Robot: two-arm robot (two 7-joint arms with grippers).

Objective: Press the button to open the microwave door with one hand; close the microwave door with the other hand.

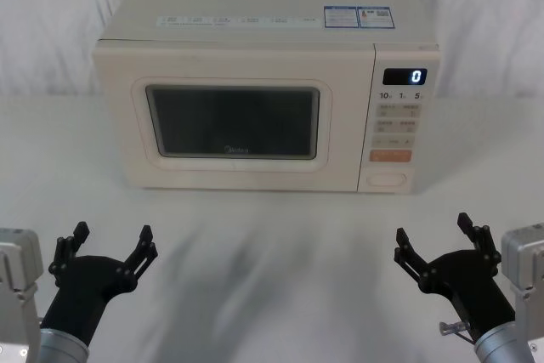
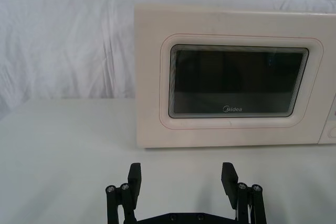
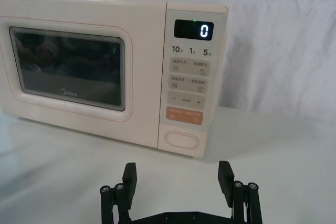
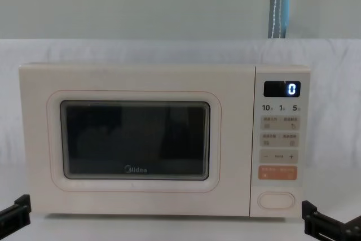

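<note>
1. My two black claws hang over the white desk (image 1: 272,295), well short of the appliance: my left claw (image 1: 110,240) at about seven o'clock in the head view, my right claw (image 1: 435,235) at about five o'clock. Both have their fingers spread wide and hold nothing.

2. The cream, box-shaped microwave (image 1: 255,14) sits at twelve o'clock, square to me, against a white cloth backdrop (image 4: 141,49).

3. The wide cream microwave door (image 1: 242,65), with its dark rounded-rectangle window, covers the left and centre of the front. It looks flush with the body, so I judge it shut and the opening step not yet done.

4. The large cream rounded-oblong button (image 1: 386,179) lies at the bottom of the control panel, at about four o'clock from the window, just below the orange rectangular key (image 1: 390,156). The dark display (image 1: 405,76) at the panel's top reads 0.

5. The button sits on my right claw's side, so I would press with that one and close with the left.

6. I expect the button to be stiff plastic with short travel: a straight push on its middle with one fingertip, not a pinch. A glancing touch could slip up onto the orange key.

7. The door should be rigid, smooth and light on its hinge; I would push flat on its free edge by the panel, avoiding the window.
</note>
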